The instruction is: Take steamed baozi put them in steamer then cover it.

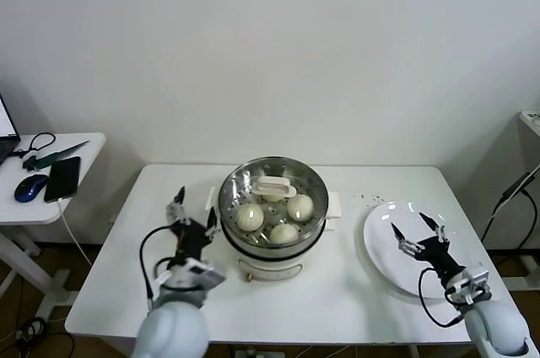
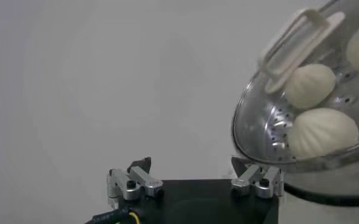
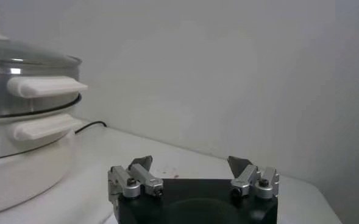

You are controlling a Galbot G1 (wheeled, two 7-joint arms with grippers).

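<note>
both grippers, left & right, are gaping empty; left is clear of the lid on the steamer.

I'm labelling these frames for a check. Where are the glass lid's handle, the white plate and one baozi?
Lid handle [image 1: 273, 187], head view: middle of the white bar atop the glass lid.
White plate [image 1: 381, 244], head view: bare left part of the plate.
Baozi [image 2: 322, 132], left wrist view: pleated top, seen through the lid.

Setting: lab or office test room. Evidence: bare white wall, white counter, side desk holding mouse and phone.
</note>
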